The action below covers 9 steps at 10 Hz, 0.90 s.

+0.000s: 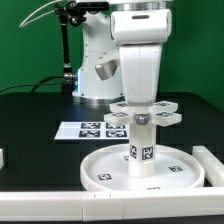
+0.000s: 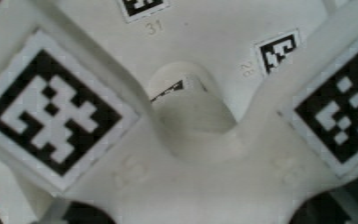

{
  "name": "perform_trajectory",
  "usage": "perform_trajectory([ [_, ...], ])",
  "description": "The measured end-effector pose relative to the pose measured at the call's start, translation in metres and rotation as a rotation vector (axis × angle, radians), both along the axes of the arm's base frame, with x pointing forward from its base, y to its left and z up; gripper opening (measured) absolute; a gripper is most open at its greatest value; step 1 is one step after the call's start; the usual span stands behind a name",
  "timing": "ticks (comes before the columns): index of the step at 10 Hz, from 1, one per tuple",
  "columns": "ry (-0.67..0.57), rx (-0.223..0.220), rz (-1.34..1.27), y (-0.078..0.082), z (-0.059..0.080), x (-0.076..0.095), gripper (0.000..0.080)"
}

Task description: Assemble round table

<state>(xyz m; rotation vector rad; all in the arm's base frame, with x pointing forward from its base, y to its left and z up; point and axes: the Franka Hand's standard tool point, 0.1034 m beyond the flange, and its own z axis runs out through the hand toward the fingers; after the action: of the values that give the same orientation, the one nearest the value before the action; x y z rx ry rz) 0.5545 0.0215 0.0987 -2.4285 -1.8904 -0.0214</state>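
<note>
Black table [image 1: 30,130] carries everything. Franka arm [image 1: 140,60] hangs over the middle. Round disc [image 1: 105,170] lies flat near the front, rim up. Marker board [image 1: 85,128] lies flat behind the disc. White rail block [image 1: 212,165] at the disc's edge on the exterior view's right. Leg [image 1: 141,148] stands upright on the disc centre. Cross piece [image 1: 165,114] [image 2: 176,110] sits on the leg top, under the gripper [image 1: 143,100]; cannot tell whether fingers are apart or clamped. Wrist view filled by cross piece tags.
</note>
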Motion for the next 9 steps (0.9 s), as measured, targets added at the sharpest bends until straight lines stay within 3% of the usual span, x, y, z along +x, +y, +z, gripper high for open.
perform_trajectory([
  [5, 0.028, 0.019, -0.493, -0.0033, -0.0008, -0.0012, 0.0449],
  [9, 0.049, 0.017, -0.741, -0.0026, -0.001, -0.0012, 0.0449],
])
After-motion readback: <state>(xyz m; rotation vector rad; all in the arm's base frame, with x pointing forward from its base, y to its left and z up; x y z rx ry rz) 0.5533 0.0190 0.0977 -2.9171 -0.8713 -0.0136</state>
